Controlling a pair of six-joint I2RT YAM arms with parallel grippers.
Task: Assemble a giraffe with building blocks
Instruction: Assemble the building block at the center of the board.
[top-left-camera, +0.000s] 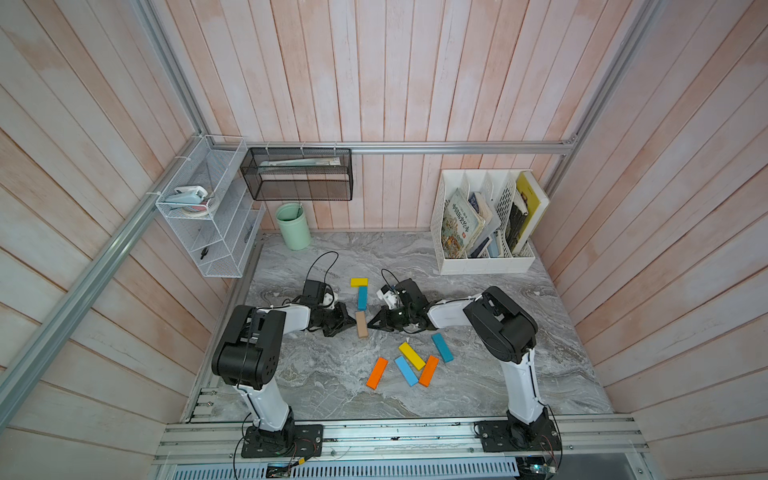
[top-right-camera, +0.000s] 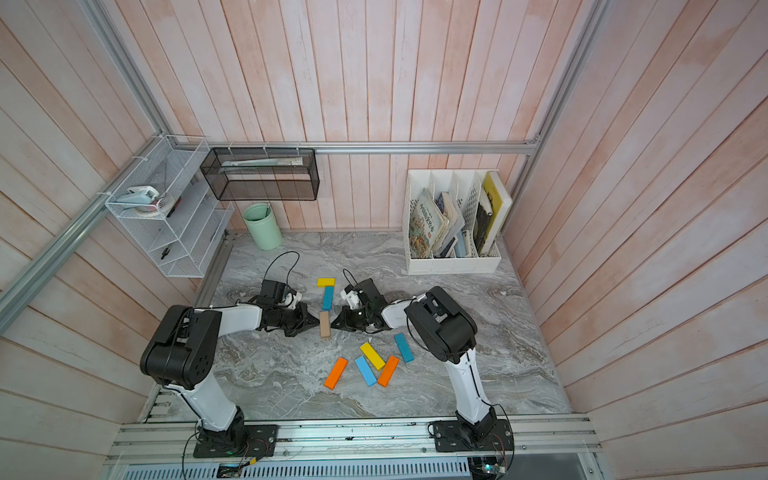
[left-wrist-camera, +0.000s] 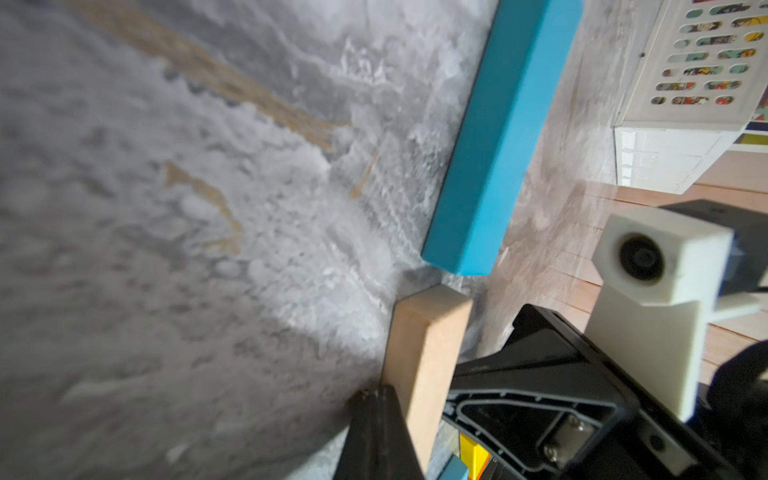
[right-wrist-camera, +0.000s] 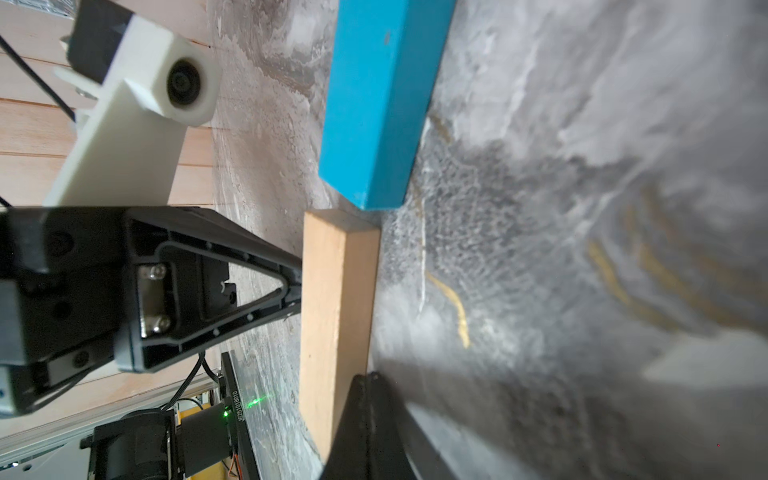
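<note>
Lettering on books (top-left-camera: 461, 222) too small to read, tan block (top-left-camera: 361, 325) flat on tabletop (top-left-camera: 316, 374) between left hand (top-left-camera: 351, 321) and right hand (top-left-camera: 371, 324), both hands closed and empty, tips against its long sides, teal block (top-left-camera: 362, 297) just beyond.

The tan block (top-left-camera: 361, 324) was boxed in: closed left gripper (top-left-camera: 353, 321) at one long side, closed right gripper (top-left-camera: 369, 326) at the other, teal block (top-left-camera: 362, 297) just past its far end. Bare marble tabletop (top-left-camera: 320, 376) lay free on the left; five loose blocks (top-left-camera: 412, 355) cluttered the near right.
</note>
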